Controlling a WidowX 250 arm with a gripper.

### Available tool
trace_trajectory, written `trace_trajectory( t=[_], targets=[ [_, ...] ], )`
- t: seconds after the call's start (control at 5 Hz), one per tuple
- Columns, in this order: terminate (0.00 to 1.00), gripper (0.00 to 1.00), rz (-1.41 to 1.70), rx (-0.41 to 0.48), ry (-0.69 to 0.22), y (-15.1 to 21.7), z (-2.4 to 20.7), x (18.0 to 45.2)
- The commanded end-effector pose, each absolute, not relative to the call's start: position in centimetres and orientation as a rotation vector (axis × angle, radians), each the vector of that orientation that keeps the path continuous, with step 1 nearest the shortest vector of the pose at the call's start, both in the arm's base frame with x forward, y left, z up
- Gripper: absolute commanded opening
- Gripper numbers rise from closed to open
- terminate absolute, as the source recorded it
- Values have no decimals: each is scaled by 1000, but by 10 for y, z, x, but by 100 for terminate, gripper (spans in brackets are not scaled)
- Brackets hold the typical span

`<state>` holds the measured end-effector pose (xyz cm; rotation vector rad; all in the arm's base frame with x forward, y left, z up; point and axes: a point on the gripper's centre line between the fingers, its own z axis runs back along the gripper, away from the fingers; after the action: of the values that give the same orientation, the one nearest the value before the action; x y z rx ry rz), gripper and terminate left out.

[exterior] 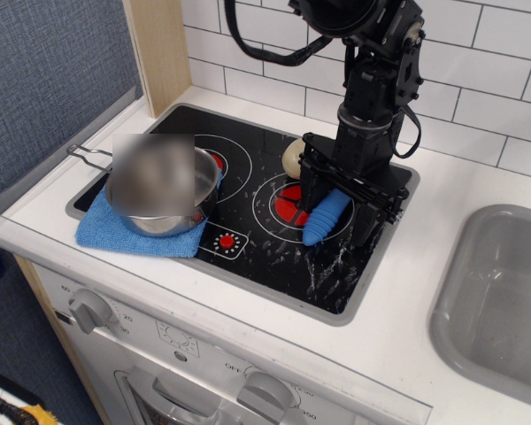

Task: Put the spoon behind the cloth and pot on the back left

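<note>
Barely begun: open gripper [339, 211] down around the spoon [327, 219] on the stove [336, 283], not squeezing, far from cloth [115, 232] and pot [159, 190].

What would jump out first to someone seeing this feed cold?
The black gripper is down over the right burner of the stove, one finger either side of the spoon, whose blue handle lies on the glass. At the front left, the pot sits on the cloth. A beige lump peeks out behind the arm.
</note>
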<state>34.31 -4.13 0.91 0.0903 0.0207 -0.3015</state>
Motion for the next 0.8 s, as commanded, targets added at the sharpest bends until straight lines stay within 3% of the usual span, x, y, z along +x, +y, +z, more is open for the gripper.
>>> trace_trajectory(
  t=[0.0, 0.4, 0.6],
  targets=[
    [0, 0, -275, 132, -126, -36, 27, 342],
    [0, 0, -288, 104, -106, -38, 28, 337],
    [0, 0, -340, 34, -105, -50, 44, 337]
  ],
)
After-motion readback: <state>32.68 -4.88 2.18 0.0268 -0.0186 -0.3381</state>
